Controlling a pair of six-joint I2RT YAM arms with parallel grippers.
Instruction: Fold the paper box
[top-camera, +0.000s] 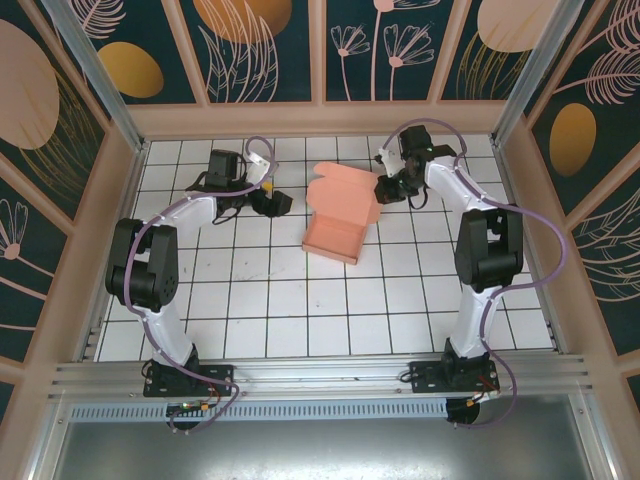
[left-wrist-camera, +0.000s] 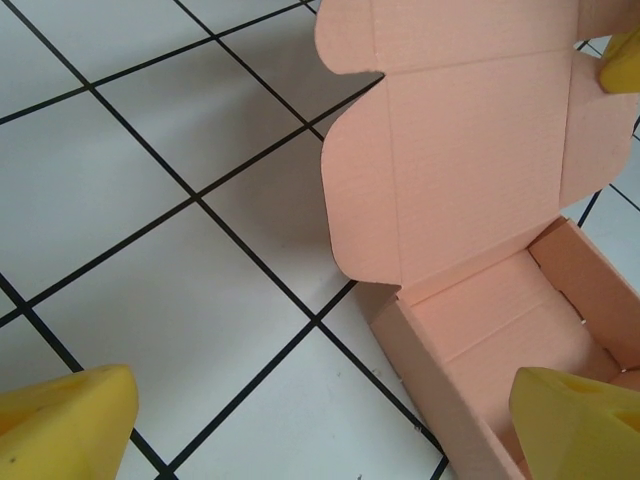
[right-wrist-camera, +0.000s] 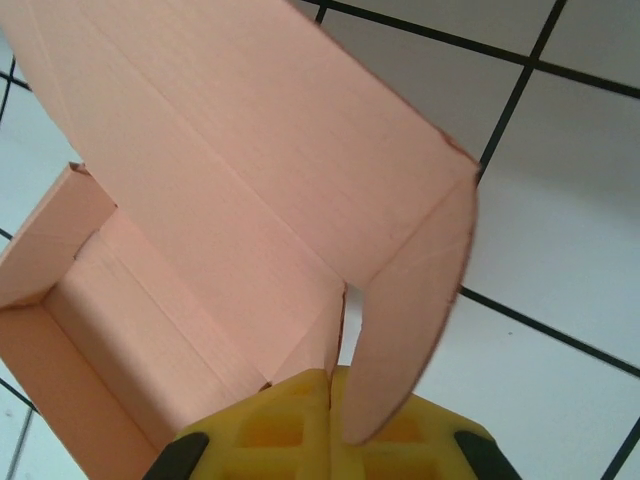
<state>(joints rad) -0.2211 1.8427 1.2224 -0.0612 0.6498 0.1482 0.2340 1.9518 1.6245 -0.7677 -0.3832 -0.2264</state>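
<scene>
From above, the paper box (top-camera: 338, 218) sits near the middle of the white tiled bench (top-camera: 300, 320), a little toward the far side. It is a shallow tray with its lid thrown back toward the far wall. The right tool (top-camera: 384, 188) is at the lid's right edge, touching it, with its arm bent in from the right. The left tool (top-camera: 274, 200) hangs off to the box's left, apart from it, with bare tile between. Patterned wall panels (top-camera: 260, 50) fence the bench on three sides. The box lies well clear of them, with open tiles in front of it and on both sides. A metal rail (top-camera: 320, 375) carries the arm bases at the near edge.

The left wrist camera looks across the box (left-wrist-camera: 470, 190) from its left, which shows the inside of the tray and the rounded flaps on the open lid. The left tool (left-wrist-camera: 325, 440) has its yellow fingers (left-wrist-camera: 70, 420) spread wide apart, holding nothing. A yellow tip of the right tool touches the lid's far flap at the upper right.

The right wrist camera is close in. The right tool (right-wrist-camera: 330, 425) has its fingers pressed together, clamped on the lid's rounded side flap, which stands folded up from the lid. A corner of the tray lies to the left.
</scene>
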